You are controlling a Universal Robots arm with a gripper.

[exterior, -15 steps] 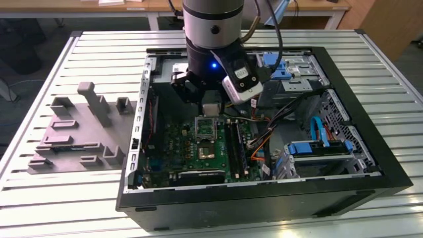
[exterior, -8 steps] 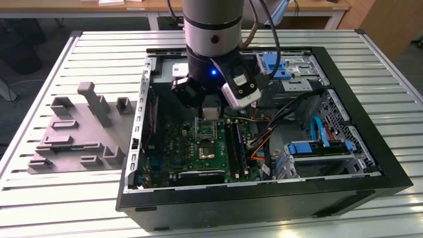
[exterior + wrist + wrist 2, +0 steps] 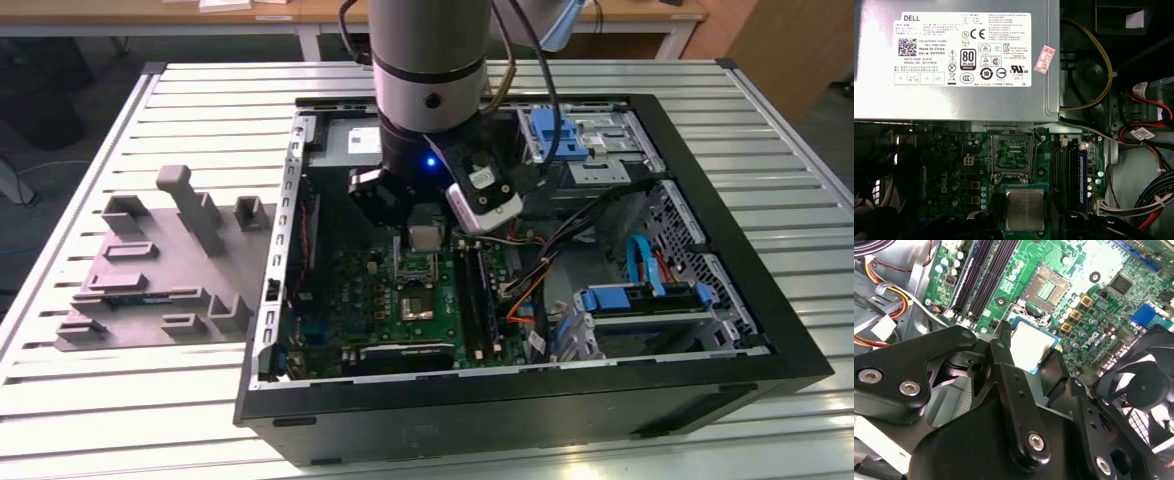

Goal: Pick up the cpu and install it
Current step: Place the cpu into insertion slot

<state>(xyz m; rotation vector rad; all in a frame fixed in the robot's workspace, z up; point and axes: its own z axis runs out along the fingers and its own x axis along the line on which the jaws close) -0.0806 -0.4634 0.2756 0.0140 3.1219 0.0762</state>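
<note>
The cpu (image 3: pixel 1025 209), a small square chip with a pale silvery top and a blue-green edge, hangs just above the green motherboard (image 3: pixel 959 175) inside the open computer case (image 3: pixel 747 300). My gripper (image 3: pixel 1030 352) is shut on it, one black finger (image 3: pixel 1003 342) against either side. In both wrist views the dark, silver-framed socket (image 3: pixel 1011 154) lies open and bare a short way beyond the chip, also seen as the socket (image 3: pixel 1046 287). From the exterior view, the cpu (image 3: pixel 424 237) shows as a pale square under the arm's wrist, over the middle of the board.
A big grey metal box with a white label (image 3: pixel 954 55) borders the socket. Memory slots (image 3: pixel 1070 170), bundles of coloured cables (image 3: pixel 1149 115), a black fan (image 3: pixel 1149 385) and blue drive brackets (image 3: pixel 641 300) crowd the case. A grey moulded tray (image 3: pixel 147 270) lies on the slatted table at the exterior view's left.
</note>
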